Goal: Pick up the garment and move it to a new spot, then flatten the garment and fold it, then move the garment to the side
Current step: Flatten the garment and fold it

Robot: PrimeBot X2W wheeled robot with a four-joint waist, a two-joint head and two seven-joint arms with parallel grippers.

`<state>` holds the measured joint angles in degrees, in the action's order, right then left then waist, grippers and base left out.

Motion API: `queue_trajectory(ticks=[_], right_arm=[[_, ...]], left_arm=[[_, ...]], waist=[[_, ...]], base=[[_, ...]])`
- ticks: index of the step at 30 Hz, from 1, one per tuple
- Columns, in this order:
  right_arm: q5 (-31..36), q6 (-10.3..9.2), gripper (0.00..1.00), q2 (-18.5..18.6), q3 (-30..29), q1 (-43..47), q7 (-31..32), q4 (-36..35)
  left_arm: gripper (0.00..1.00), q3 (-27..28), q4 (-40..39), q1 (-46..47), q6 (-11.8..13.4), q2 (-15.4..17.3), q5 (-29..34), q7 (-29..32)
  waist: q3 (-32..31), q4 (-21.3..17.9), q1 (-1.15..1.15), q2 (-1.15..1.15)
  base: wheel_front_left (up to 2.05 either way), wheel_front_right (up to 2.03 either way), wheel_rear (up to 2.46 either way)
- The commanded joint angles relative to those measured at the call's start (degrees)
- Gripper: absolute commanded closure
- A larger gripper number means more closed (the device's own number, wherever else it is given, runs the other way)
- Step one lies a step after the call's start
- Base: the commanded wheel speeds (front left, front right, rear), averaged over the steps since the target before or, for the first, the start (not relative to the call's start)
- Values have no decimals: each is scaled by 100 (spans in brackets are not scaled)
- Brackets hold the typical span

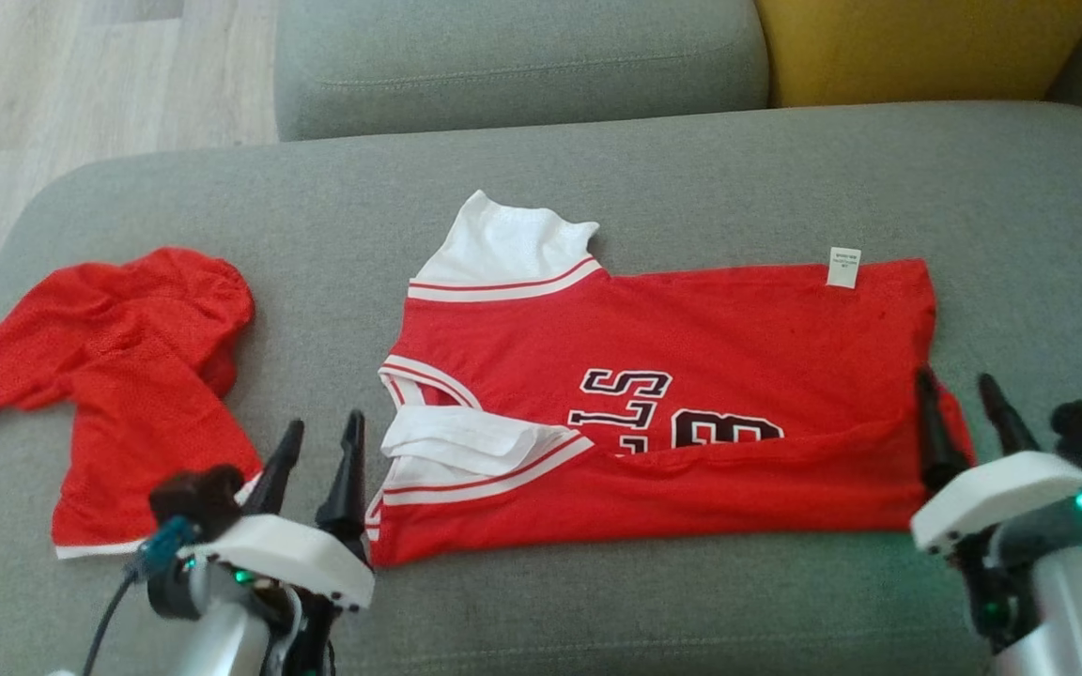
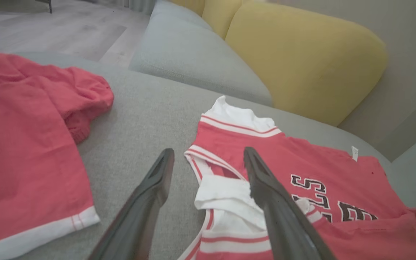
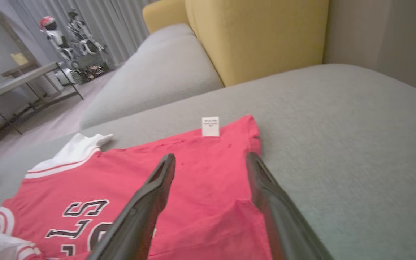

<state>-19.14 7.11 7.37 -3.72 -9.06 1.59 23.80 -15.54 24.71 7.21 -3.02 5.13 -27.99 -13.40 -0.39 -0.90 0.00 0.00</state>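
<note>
Red basketball jersey [image 1: 672,376] is lying sideways in the middle of the grey sofa seat [image 1: 597,178], shoulders to the left, hem to the right, with the near edge flipped up over part of the black lettering. Left hand [image 1: 323,424] is open with nothing in it, just off the jersey's near-left corner by the white armhole trim; can't tell if it's touching. Right hand [image 1: 956,380] is open and empty too, one finger over the hem at the near-right corner, the other over bare sofa. Red shorts [image 1: 118,376] sit well off to the left.
</note>
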Motion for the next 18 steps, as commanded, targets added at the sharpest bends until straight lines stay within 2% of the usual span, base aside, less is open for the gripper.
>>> queue_trajectory(ticks=[1,5,10,14,18], right_arm=[[36,37,0,14,232,-50,-161,-276],[144,37,0,-48,587,-46,-465,-451],[368,37,0,-136,840,-395,-589,-523],[551,37,0,-226,966,-805,-620,-553],[731,37,0,-323,1200,-1275,-558,-545]], left_arm=[[0,242,-241,313,4,43,-38,-75],[0,233,-358,451,-62,103,46,-113],[0,146,-297,1061,-179,383,147,151],[0,11,-70,1824,-327,744,145,694],[0,-115,188,2715,-426,1157,-179,1402]], waist=[[16,-31,0,0],[158,-152,0,0],[591,-363,0,0],[978,-578,0,0],[1381,-866,0,0]], base=[[0,0,0],[0,0,0],[0,0,0],[0,0,0],[0,0,0]])
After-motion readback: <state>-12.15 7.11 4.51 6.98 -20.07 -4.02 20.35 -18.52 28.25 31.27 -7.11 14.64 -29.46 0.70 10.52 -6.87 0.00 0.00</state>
